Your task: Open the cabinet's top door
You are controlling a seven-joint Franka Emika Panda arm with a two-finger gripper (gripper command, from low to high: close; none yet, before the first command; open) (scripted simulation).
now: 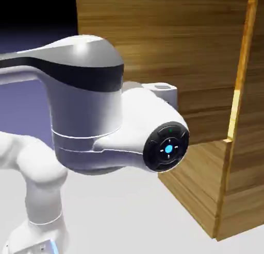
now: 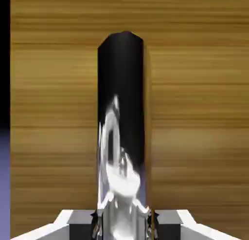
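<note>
Gripper (image 2: 124, 223) is closed down onto the handle (image 2: 121, 127): in the hand view the two grey finger tips (image 2: 78, 227) sit tight against either side of the bar's base, no visible gap between pads and metal. The handle fills the centre of that view, dark and glossy with bright reflections, its rounded end pointing to the frame's top. Behind it is the top door (image 2: 194, 112), wood grain running horizontally and filling nearly the whole frame. A thin dark strip and a bit of violet backdrop show at the frame's left edge, so the door's edge lies just past the handle on that side.

In the exterior view the arm (image 1: 87, 114) hides the gripper and the handle entirely; only the wrist housing and its blue-lit round cap face the camera. The top door (image 1: 154, 47) stands swung out from the cabinet (image 1: 245, 160), angled away from the body, its free end toward the arm. The cabinet's lighter yellow front edge runs vertically at right. Grey floor in front of the lower panel (image 1: 198, 183) is open.
</note>
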